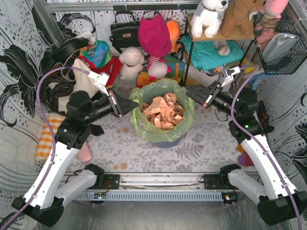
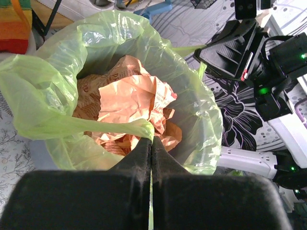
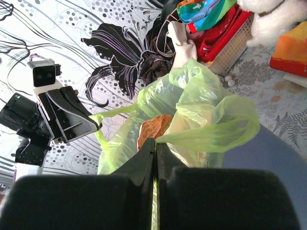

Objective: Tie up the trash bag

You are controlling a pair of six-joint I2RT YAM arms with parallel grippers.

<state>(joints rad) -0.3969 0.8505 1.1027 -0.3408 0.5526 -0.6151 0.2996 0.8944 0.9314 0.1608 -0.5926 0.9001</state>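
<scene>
The light-green trash bag lines a round blue-grey bin at the table's middle, its mouth open over crumpled brown paper. My left gripper is shut on the bag's left rim; in the left wrist view a pinched strip of green plastic runs from the fingertips. My right gripper is shut on the bag's right rim; in the right wrist view the bag stretches away from the tips. The two grippers face each other across the bag mouth.
Soft toys, a black handbag, a pink bag and a basket of clothes crowd the back. A shelf with toys stands back right. An orange checked cloth lies at the left edge.
</scene>
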